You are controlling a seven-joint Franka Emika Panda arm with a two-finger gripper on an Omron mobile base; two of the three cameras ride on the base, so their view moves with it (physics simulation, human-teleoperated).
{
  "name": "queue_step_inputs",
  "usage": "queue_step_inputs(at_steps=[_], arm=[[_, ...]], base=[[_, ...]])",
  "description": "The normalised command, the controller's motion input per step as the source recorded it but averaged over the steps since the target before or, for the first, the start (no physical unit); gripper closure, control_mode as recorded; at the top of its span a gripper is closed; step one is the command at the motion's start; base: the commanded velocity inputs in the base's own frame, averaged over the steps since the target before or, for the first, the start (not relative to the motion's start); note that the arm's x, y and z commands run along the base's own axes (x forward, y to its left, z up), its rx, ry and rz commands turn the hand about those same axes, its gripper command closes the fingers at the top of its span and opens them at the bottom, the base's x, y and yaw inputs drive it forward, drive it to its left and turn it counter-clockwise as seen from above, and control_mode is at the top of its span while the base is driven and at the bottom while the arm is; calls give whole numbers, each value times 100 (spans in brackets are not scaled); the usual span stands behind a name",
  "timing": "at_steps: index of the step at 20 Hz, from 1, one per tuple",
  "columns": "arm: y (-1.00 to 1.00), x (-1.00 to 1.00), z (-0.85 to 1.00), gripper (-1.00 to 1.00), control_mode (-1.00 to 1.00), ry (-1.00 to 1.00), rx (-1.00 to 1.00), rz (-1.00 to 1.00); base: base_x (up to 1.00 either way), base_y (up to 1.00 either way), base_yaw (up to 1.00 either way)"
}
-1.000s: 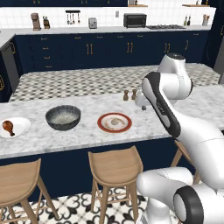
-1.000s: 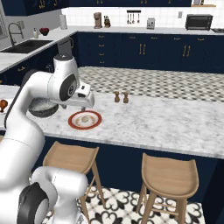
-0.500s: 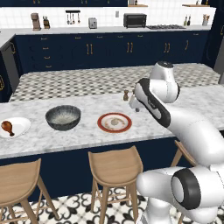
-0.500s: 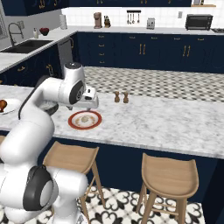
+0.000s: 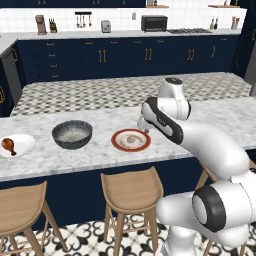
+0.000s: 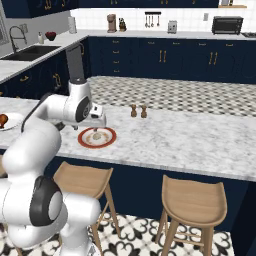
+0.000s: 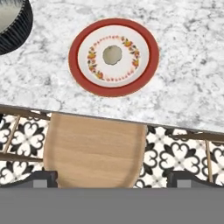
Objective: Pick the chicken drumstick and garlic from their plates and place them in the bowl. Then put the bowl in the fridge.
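The garlic (image 7: 112,54) is a pale bulb lying in the middle of the red-rimmed plate (image 7: 83,74) on the marble island. My gripper (image 7: 113,178) hangs above the counter's near edge, open, with nothing between its fingertips (image 7: 41,177). From the left base view the gripper (image 5: 142,123) is just right of that plate (image 5: 118,145) and the garlic (image 5: 131,138). The dark speckled bowl (image 5: 72,134) stands left of it. Further left, the chicken drumstick (image 5: 7,144) lies on the white plate (image 5: 22,146). The fridge is out of view.
Two small shakers (image 6: 138,111) stand on the island behind the plate. Wooden stools (image 7: 94,148) sit under the counter's front edge. Dark blue cabinets and a back counter with a toaster oven (image 5: 154,22) run along the far wall.
The arm has folded down from a raised pose, and the hand has come down and left to hang by the red-rimmed plate. The plates, bowl and food have stayed put.
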Motion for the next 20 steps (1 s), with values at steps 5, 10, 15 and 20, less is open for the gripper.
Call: queue_step_inputs(at_steps=[5,10,15,20], arm=[[7,26,-31,-100,-100,0,0,0],[10,38,-37,-100,-100,0,0,0],[24,56,-29,-100,-100,0,0,0],[6,62,-36,-100,-100,0,0,0]], base=[[0,0,0],[0,0,0],[0,0,0],[0,0,0]])
